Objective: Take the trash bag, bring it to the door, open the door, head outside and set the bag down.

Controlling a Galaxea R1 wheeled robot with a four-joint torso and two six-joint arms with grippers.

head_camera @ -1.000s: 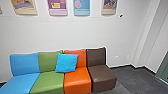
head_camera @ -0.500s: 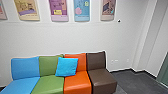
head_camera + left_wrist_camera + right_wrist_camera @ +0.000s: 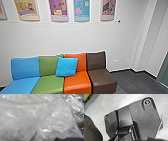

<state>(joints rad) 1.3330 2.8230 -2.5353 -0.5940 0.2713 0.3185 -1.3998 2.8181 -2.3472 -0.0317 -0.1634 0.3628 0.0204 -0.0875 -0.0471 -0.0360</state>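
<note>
"Where is the trash bag [image 3: 60,119] seen?"

"Close up in the left wrist view, its translucent plastic crumpled and shiny. Whether it is pinched by the left gripper cannot be told; the right gripper's state cannot be told either."

"And beyond?"

"An orange seat [image 3: 77,80] is flanked by a green seat [image 3: 47,83] on its left and a brown seat [image 3: 102,77] on its right. Against its back and the green one, a blue cushion [image 3: 67,66] is propped. Above it, posters [image 3: 82,10] are hung on the white wall [image 3: 65,37]."
</note>
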